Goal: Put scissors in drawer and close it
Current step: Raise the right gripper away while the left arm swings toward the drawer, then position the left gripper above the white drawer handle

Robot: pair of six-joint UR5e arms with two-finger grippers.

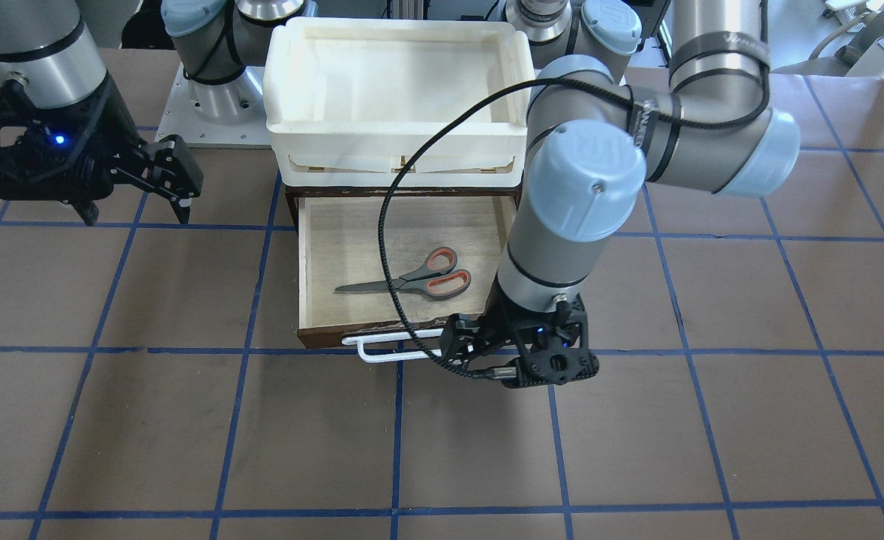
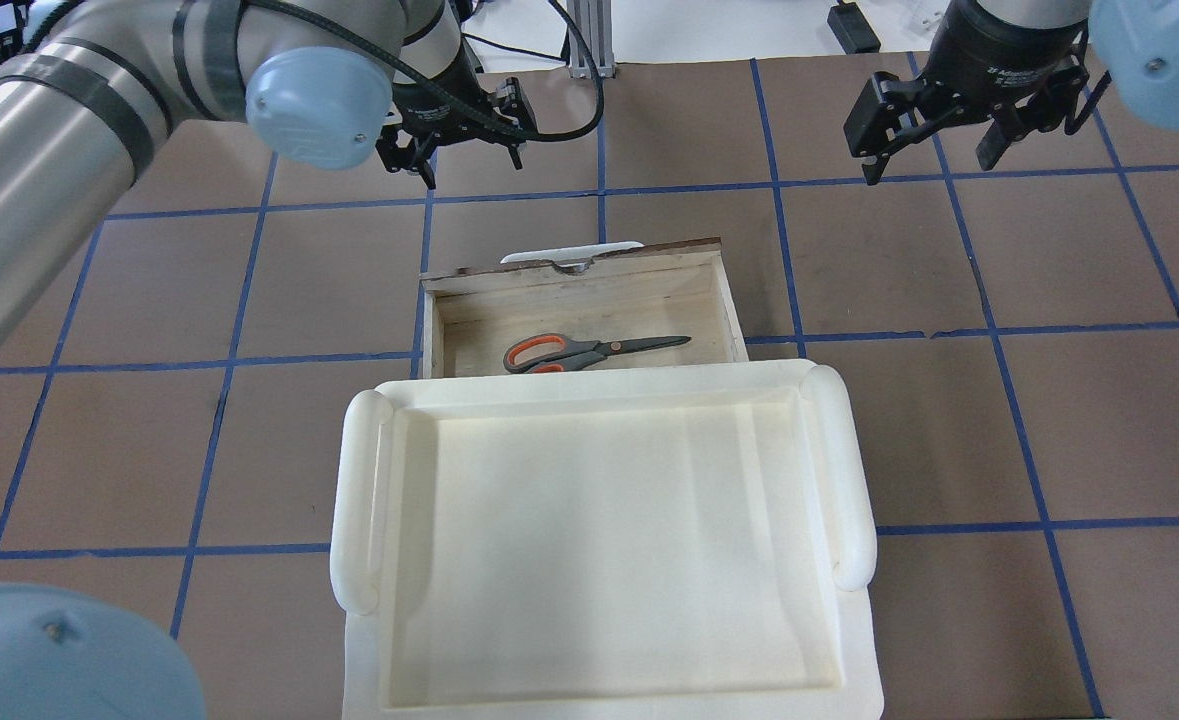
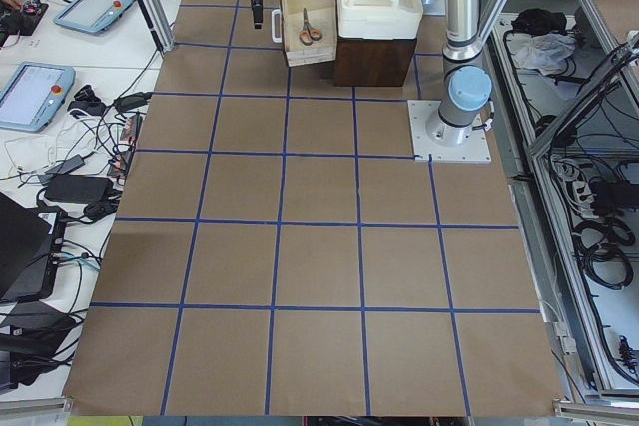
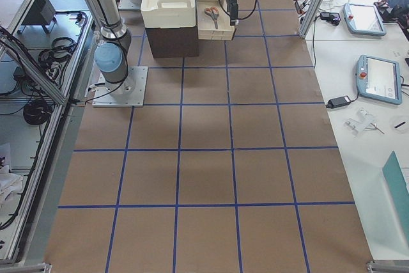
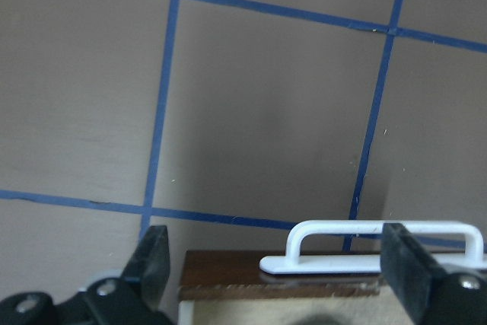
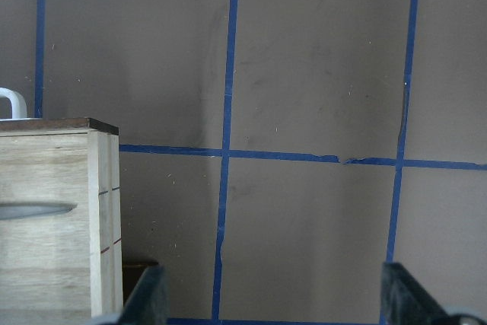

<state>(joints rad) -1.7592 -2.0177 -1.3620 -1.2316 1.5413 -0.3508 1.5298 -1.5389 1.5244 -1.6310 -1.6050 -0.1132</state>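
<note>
The scissors (image 1: pixel 419 279) lie flat inside the open drawer (image 1: pixel 359 232), with their orange-lined handles toward the robot's left side. They also show in the overhead view (image 2: pixel 574 352). The drawer's white bar handle (image 1: pixel 382 346) sticks out from its dark front. My left gripper (image 1: pixel 460 349) is open and empty, and hovers just past the drawer front, over the handle (image 5: pixel 380 245). My right gripper (image 1: pixel 138 210) is open and empty, off to the drawer's side and above the table. Its wrist view shows the drawer's plywood side wall (image 6: pixel 53 218).
A large white plastic tray (image 1: pixel 397 30) sits on top of the dark brown case (image 3: pixel 374 59), right behind the open drawer. The left arm's black cable (image 1: pixel 385 247) loops over the drawer. Brown table (image 1: pixel 187 435) with blue grid lines lies all around.
</note>
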